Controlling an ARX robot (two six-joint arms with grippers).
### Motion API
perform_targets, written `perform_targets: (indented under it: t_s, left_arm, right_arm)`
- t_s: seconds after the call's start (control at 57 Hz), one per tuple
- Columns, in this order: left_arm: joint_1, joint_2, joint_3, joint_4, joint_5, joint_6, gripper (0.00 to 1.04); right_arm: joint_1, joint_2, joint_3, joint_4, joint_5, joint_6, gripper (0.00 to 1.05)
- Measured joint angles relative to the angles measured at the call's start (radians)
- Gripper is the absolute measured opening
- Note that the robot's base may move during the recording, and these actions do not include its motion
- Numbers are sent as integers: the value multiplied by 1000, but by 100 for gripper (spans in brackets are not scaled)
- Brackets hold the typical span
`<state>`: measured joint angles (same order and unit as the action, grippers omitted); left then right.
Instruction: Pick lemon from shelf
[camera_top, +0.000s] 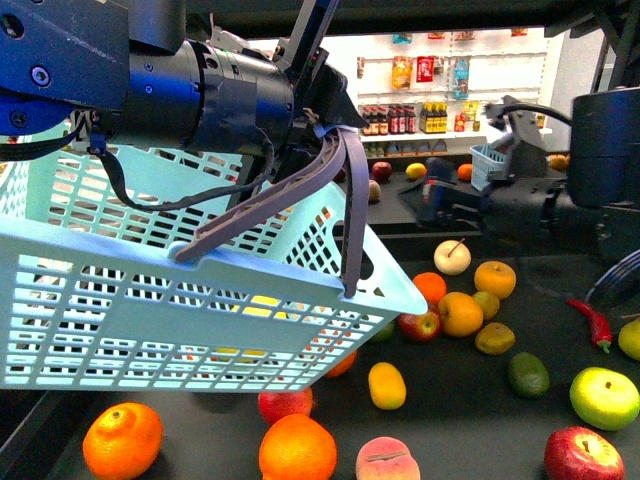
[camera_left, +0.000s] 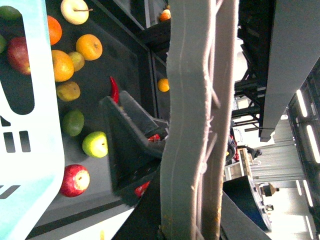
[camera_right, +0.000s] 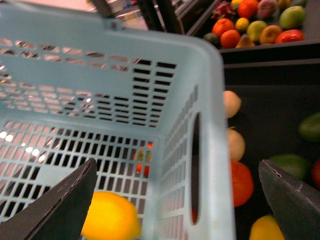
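On the black shelf lie many fruits, and we think the job is almost done: the lemon sits in the blue basket, our left pincer is clamped on its handles, and our right pincer hangs wide apart beside the basket.

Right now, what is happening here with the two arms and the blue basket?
The left gripper holds a light blue slotted plastic basket by its grey handles, tilted above the black shelf deck. The right gripper hangs open beside the basket, and a smooth deep yellow lemon lies inside it. The lemon seems already picked.
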<state>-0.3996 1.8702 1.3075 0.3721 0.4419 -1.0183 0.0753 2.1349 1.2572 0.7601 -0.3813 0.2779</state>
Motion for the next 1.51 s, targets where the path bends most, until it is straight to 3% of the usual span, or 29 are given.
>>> perform_targets:
  t_s: [0.228,0.368,0.631,1.017,1.508]
  left_arm:
    - [0,0,0,0,7,0,10]
    - [0,0,0,0,7,-1,10]
    - [0,0,0,0,2,0,10]
    - [-1,0,0,0,3,0,10]
    - [-1,0,0,0,3,0,10]
  right_arm:
    - [-172,92,31,-85,47,-137,97]
    - [-196,219,38,-122,56,-226,97]
    - [-105,474,174,-215,122,-286,97]
    - [43,733,606,-407,233,-183,97]
    - [124,901,936,-588,312,-172,97]
